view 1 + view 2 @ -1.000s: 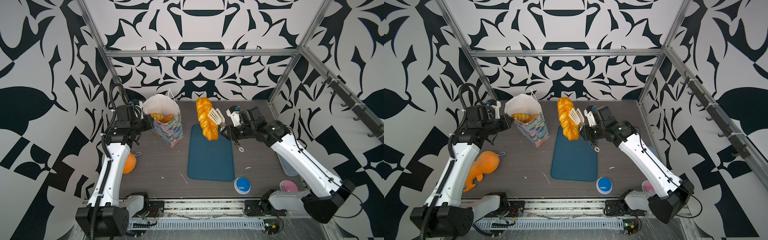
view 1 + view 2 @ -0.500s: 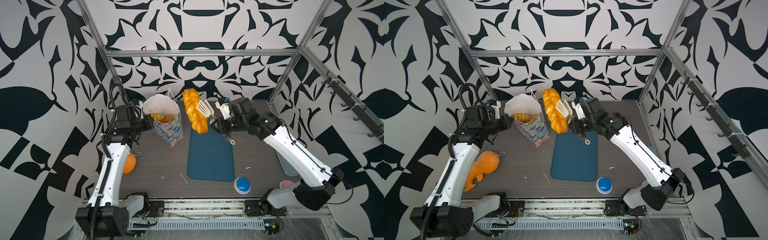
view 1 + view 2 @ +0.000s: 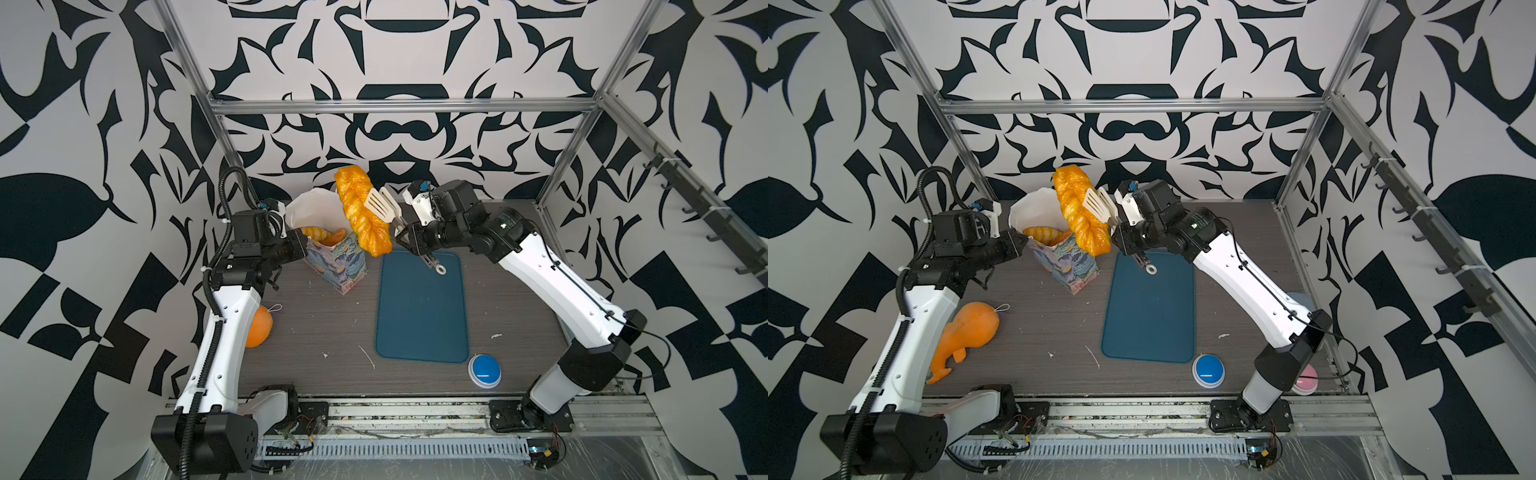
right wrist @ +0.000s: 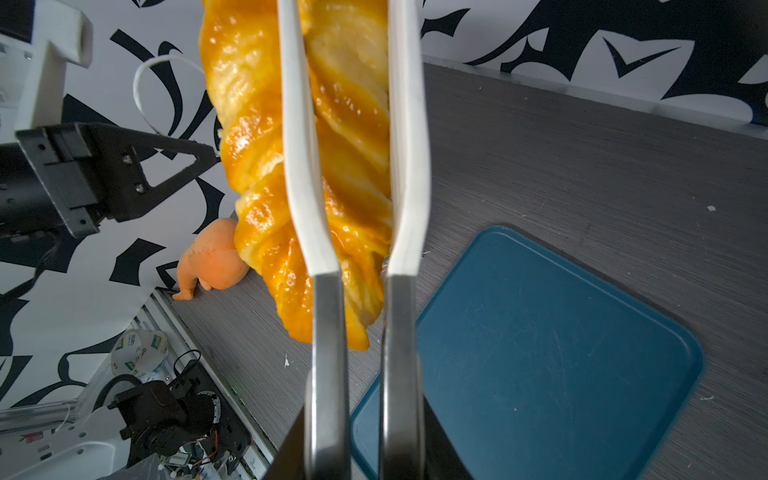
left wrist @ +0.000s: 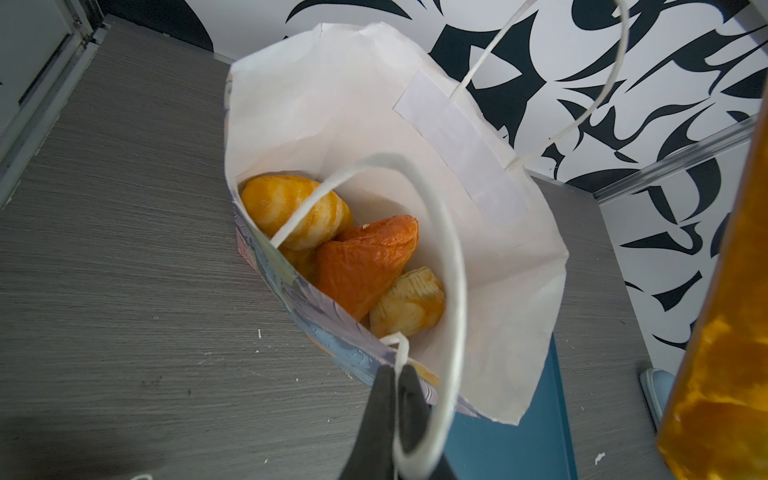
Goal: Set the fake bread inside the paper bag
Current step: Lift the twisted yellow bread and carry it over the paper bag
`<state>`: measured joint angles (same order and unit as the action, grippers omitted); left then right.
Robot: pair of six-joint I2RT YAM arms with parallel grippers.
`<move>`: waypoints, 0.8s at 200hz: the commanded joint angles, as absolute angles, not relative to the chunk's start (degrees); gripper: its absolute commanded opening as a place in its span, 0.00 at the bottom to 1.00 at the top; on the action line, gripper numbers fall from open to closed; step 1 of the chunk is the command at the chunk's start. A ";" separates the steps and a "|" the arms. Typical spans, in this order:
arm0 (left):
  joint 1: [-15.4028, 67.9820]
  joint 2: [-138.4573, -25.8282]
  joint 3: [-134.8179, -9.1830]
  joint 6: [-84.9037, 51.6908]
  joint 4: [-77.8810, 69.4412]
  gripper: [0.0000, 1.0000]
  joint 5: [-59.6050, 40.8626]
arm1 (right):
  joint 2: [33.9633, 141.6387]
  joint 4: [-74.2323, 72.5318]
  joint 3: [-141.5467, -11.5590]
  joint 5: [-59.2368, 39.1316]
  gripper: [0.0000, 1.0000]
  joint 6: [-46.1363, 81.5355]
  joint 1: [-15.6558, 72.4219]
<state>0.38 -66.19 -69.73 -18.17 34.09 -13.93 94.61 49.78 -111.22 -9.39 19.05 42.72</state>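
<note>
The paper bag (image 3: 338, 266) (image 3: 1067, 266) stands upright at the back left of the table, mouth open. Inside it lie several fake bread pieces, among them a striped croissant (image 5: 291, 208) and a darker orange triangle (image 5: 361, 262). My left gripper (image 3: 302, 245) (image 5: 398, 374) is shut on the bag's near string handle (image 5: 453, 266). My right gripper (image 3: 409, 237) (image 4: 363, 440) is shut on the metal handles of white tongs (image 3: 380, 205) (image 4: 299, 166). The tongs clamp a long braided loaf (image 3: 361, 212) (image 3: 1079, 212) (image 4: 266, 166), held tilted in the air just right of the bag's mouth.
A blue mat (image 3: 422, 316) lies in the middle of the table, below the tongs. A blue round button (image 3: 484, 370) sits at its front right corner. A plain orange toy with a string loop (image 3: 967, 332) lies by the left arm. Metal frame posts stand at the back corners.
My right arm has carried the tongs and braided loaf left and upward, from over the mat toward the bag's mouth. The left arm and bag have stayed still.
</note>
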 commanded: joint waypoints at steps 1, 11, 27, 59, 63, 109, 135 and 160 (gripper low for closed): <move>0.26 -66.13 -69.26 -18.15 34.66 0.00 -13.71 | 94.26 46.73 -116.98 -9.86 0.32 17.85 43.32; 0.26 -66.17 -69.20 -18.15 34.69 0.00 -13.69 | 95.35 47.17 -118.53 -9.95 0.32 17.65 43.49; 0.26 -66.11 -69.25 -18.16 34.66 0.00 -13.57 | 97.10 47.49 -121.10 -10.31 0.32 17.50 43.77; 0.26 -66.29 -69.24 -18.11 34.71 0.00 -13.61 | 100.96 47.99 -126.76 -11.21 0.32 17.49 44.29; 0.22 -66.33 -69.26 -18.17 34.68 0.00 -13.54 | 101.59 48.20 -127.50 -11.35 0.32 17.48 44.30; 0.26 -66.37 -69.21 -18.11 34.65 0.00 -13.54 | 108.04 50.84 -137.73 -12.49 0.32 17.02 45.26; 0.22 -66.40 -69.18 -18.19 34.64 0.00 -13.59 | 111.83 52.39 -143.32 -13.02 0.32 17.03 45.54; 0.20 -66.37 -69.17 -18.12 34.71 0.00 -13.57 | 114.75 53.54 -147.36 -13.04 0.32 16.76 45.52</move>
<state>0.38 -66.19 -69.73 -18.17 34.11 -13.72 115.22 55.94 -142.12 -11.90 17.78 45.17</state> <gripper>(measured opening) 0.060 0.320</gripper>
